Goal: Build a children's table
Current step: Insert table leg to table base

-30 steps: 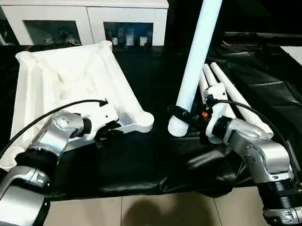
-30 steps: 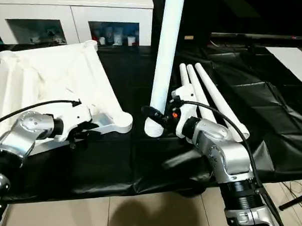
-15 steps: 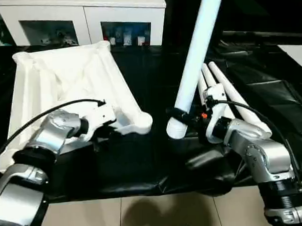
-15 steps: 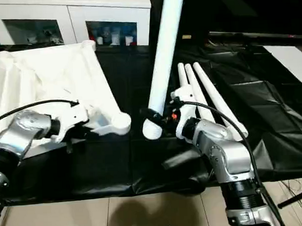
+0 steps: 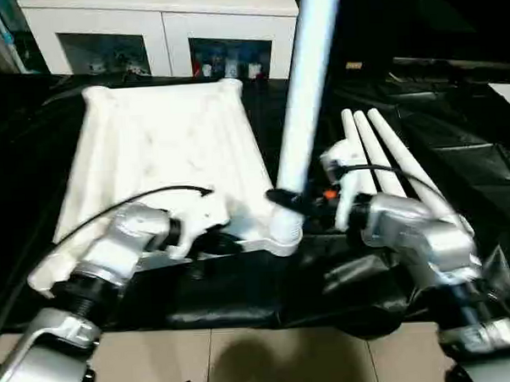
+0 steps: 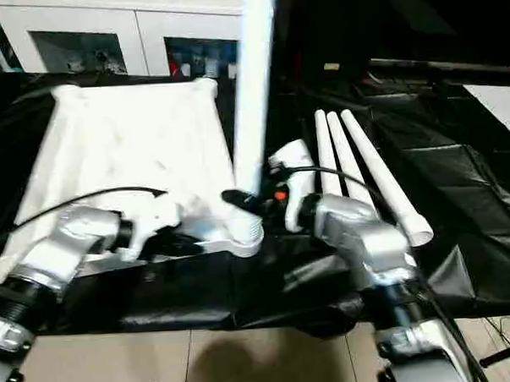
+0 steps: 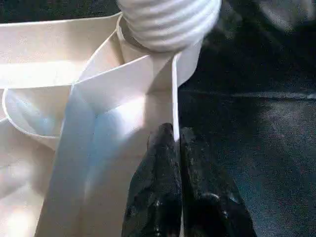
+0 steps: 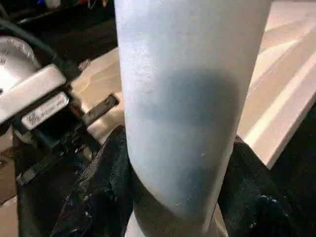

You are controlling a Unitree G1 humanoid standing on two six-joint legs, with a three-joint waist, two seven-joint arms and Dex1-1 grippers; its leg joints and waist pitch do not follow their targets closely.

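Now we count one white tabletop (image 5: 164,153) lying ribbed side up on the black cloth (image 5: 457,157), and four legs. Three spare legs (image 5: 380,152) lie side by side at its right. Our right gripper (image 5: 282,198) clamps the fourth leg (image 5: 306,96) upright above a near corner socket (image 5: 284,234). Our left gripper (image 7: 177,143), jaws pressed together, pinches the tabletop's thin edge beside that socket.

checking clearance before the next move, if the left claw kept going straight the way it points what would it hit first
Likely the ribbed end of the leg seated at the tabletop's corner socket. The left claw, shut on the tabletop's edge wall, points along that wall toward it; depth is unclear.
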